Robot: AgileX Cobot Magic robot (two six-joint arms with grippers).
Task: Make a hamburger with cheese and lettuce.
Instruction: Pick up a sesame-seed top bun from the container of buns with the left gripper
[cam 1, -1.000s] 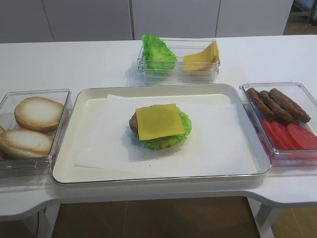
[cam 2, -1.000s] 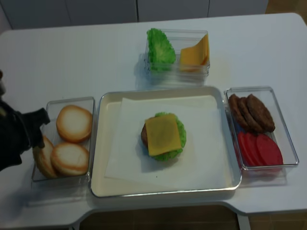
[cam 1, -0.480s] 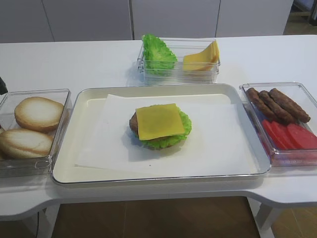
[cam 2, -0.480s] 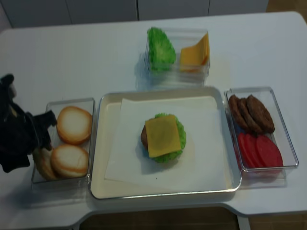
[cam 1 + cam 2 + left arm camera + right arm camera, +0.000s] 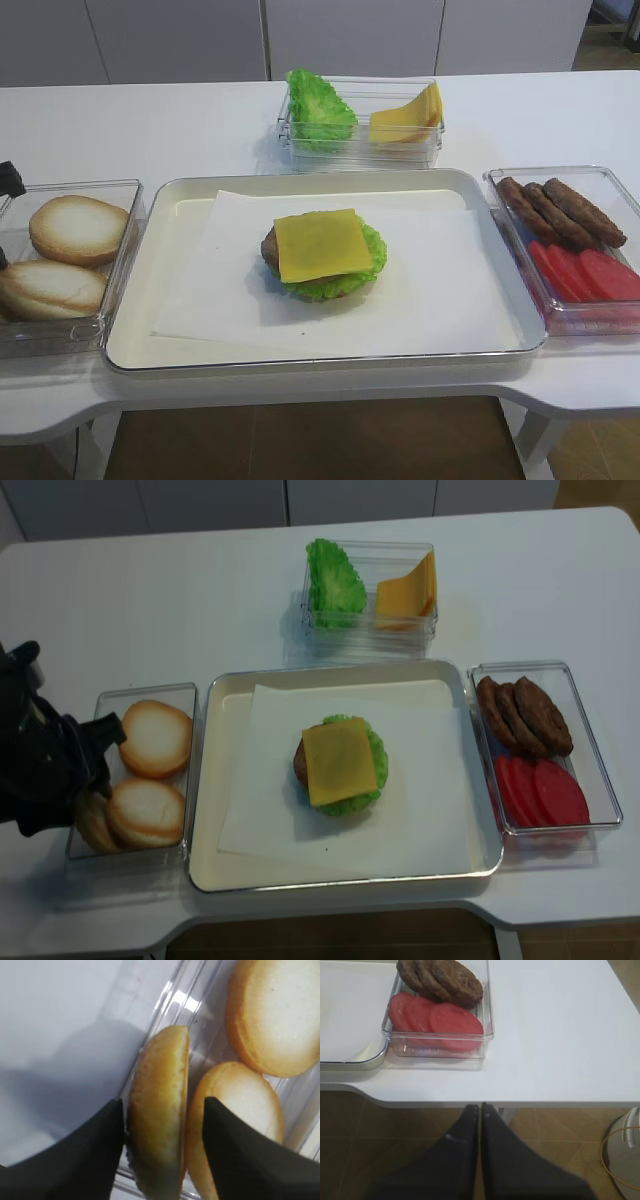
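Tray (image 5: 160,340) is the ref. On its paper: hamburger (image 5: 322,260), lettuce (image 5: 372,252) under cheese (image 5: 318,243). Bin left (image 5: 118,205): bun halves (image 5: 77,228); left tool (image 5: 162,1155) straddles an upright half (image 5: 160,1110), jaws partway. Bin right (image 5: 520,180): patties (image 5: 560,210), tomato (image 5: 585,272). Right tool (image 5: 480,1110) pinched together, off desk (image 5: 560,1035).

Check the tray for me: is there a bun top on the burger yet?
No. In the front overhead view the yellow cheese is bare on top of the burger, nothing over it.
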